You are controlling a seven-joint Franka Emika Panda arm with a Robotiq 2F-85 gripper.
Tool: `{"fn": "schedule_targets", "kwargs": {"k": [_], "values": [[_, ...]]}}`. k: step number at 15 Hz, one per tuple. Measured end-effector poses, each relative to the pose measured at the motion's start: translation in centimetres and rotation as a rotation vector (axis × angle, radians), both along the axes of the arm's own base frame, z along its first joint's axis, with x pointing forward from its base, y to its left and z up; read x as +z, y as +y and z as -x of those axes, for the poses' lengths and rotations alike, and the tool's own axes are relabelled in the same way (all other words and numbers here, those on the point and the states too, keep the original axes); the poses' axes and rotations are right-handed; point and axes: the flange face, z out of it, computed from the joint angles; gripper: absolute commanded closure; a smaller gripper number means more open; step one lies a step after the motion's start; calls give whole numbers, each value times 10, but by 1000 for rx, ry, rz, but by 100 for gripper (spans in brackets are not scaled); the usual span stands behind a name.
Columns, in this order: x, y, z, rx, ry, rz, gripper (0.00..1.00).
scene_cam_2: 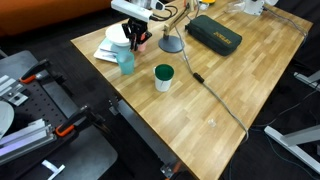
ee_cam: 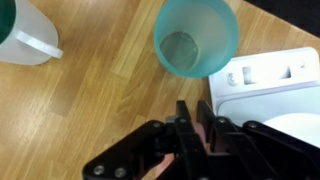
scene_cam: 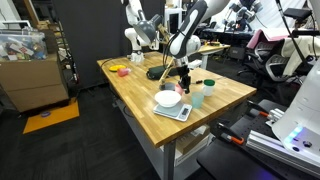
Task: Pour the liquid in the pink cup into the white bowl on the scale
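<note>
My gripper (ee_cam: 195,128) points down and is shut on the pink cup (ee_cam: 160,170); pinkish red shows between and below the fingers. In both exterior views the gripper (scene_cam: 183,76) (scene_cam_2: 136,36) hangs over the table beside the white bowl (scene_cam: 168,98) (scene_cam_2: 117,37). The bowl sits on the silver-grey scale (scene_cam: 176,112) (scene_cam_2: 106,52). In the wrist view the scale (ee_cam: 262,80) and the bowl's rim (ee_cam: 300,128) lie at the right. I cannot see any liquid in the pink cup.
A pale mint cup (ee_cam: 197,38) (scene_cam_2: 126,62) stands next to the scale. A green-topped cup (scene_cam_2: 163,77) (ee_cam: 22,38) stands further out. A dark green case (scene_cam_2: 213,33), a grey lamp base (scene_cam_2: 172,44) and a cable (scene_cam_2: 215,95) lie on the wooden table.
</note>
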Motion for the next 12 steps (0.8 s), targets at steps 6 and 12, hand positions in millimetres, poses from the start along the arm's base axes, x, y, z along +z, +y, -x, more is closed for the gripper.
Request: {"fn": "schedule_targets", "kwargs": {"k": [6, 12], "values": [[40, -4, 25, 76, 123, 212, 96], [76, 27, 29, 185, 162, 332, 96]]}}
